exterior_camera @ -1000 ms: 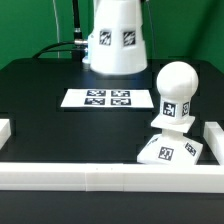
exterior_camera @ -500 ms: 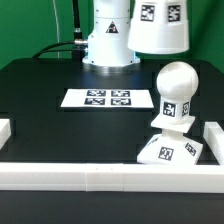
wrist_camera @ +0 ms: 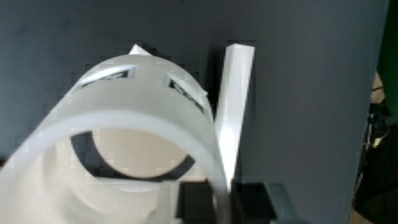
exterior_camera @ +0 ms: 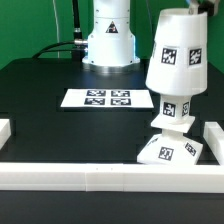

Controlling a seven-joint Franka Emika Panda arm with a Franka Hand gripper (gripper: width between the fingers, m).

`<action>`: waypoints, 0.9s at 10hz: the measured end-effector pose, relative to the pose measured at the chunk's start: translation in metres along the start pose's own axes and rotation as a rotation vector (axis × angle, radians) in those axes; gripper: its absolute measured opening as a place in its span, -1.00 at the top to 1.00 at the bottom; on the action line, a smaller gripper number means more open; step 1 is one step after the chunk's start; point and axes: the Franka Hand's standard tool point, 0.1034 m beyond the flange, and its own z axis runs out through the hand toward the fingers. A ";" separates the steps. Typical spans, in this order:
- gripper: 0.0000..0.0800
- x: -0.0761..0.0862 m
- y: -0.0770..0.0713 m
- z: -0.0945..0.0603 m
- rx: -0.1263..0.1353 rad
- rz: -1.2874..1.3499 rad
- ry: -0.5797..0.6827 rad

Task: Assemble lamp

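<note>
White plastic cup-shaped shade hangs over the round white bulb, hiding its top. The bulb stands on the low white sloped base by the white corner rails. The gripper pinches the shade's wall.

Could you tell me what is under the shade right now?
The shade covers the bulb's ball; only the bulb's tagged neck shows beneath its rim, standing on the base. Whether shade and bulb touch is hidden.
</note>
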 end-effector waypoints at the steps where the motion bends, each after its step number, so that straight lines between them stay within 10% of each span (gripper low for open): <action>1: 0.89 0.000 0.000 0.000 0.000 0.000 -0.001; 9: 0.89 0.002 0.017 0.045 0.002 -0.025 0.012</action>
